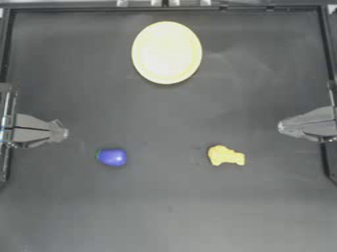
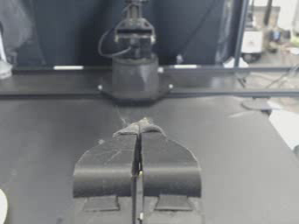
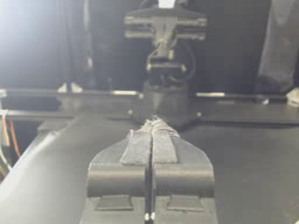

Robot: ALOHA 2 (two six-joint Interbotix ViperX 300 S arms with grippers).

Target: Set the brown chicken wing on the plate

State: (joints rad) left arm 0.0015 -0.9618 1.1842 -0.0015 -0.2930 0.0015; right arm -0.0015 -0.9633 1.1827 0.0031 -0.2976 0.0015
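1. The right gripper (image 1: pixel 283 127) sits at the right side of the table (image 1: pixel 168 206). Its fingers (image 3: pixel 140 146) are pressed together and hold nothing.
2. The brown chicken wing (image 1: pixel 225 156) is a small, lumpy, yellow piece. It lies near the right fingertips, a bit toward the middle, with bare table between them.
3. The left gripper (image 1: pixel 62 133) waits at the left side, its fingers also pressed together.
4. A small blue object (image 1: pixel 112 157) lies near it.
5. The plate (image 1: pixel 166 52), big, round and pale yellow, lies well apart from both.
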